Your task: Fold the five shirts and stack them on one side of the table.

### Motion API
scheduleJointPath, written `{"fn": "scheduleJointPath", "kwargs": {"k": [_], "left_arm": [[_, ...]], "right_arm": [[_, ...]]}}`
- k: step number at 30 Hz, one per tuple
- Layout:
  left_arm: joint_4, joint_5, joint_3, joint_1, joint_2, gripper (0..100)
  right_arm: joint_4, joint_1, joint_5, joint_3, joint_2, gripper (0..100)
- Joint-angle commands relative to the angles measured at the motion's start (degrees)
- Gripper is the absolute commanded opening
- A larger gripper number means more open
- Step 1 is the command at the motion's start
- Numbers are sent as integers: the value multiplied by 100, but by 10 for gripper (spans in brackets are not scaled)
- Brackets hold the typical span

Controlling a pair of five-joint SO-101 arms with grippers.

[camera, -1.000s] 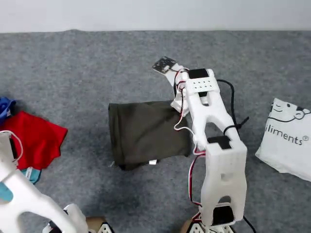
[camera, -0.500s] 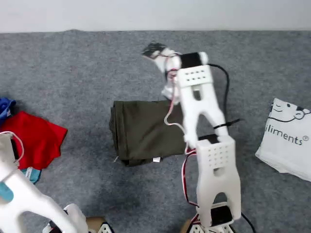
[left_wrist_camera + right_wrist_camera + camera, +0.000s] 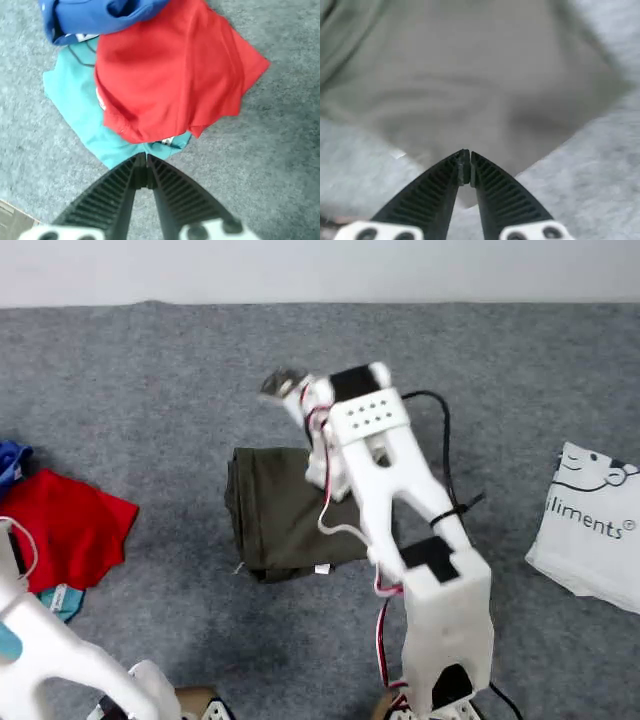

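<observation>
at the far left edge of the grey carpeted table (image 3: 150, 380) a blue shirt (image 3: 8, 464) lay bunched. a red shirt (image 3: 78, 525) was spread just beside it, partly over a teal shirt (image 3: 64, 600) whose corner peeked out below the red one in the high view. none of the three was folded. in the left wrist view the blue one touched an edge of the red, and the red covered much of the teal. the left arm (image 3: 45, 655) stood at the lower left, near this pile. the left gripper (image 3: 146, 169) hung above the carpet just beside the teal shirt's edge, its jaws pressed together with nothing between them.

in the middle of the table lay an olive shirt (image 3: 275, 510), folded to a rough rectangle, with a small white tag (image 3: 320, 569) at its near edge. the right arm (image 3: 385, 490) stretched from the table's near edge out across the right part of the olive shirt, its wrist above the shirt's far edge. the right gripper (image 3: 465, 164) was over the olive cloth near one of its edges, jaws closed tight and empty. whether the tips touched the cloth could not be told.

well apart, at the right edge, a white bag (image 3: 592, 530) with dark print lay flat on the carpet.
</observation>
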Motion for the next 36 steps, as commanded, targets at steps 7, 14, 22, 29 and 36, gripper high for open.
{"fn": "scheduleJointPath", "kwargs": {"k": [7, 14, 22, 29, 36], "left_arm": [[-211, 35, 277, 132, -149, 8], [-211, 26, 277, 132, -123, 8], [-211, 26, 277, 132, -123, 8], [-229, 18, 532, 149, -158, 8], [-229, 18, 708, 149, -158, 8]], "right_arm": [[242, -1420, -677, 765, -936, 221], [233, -2246, -853, 765, -901, 221], [-110, -2475, -853, 747, -321, 203], [-409, -2484, -853, 527, -22, 190], [-611, -2475, -853, 88, 479, 190]]}}
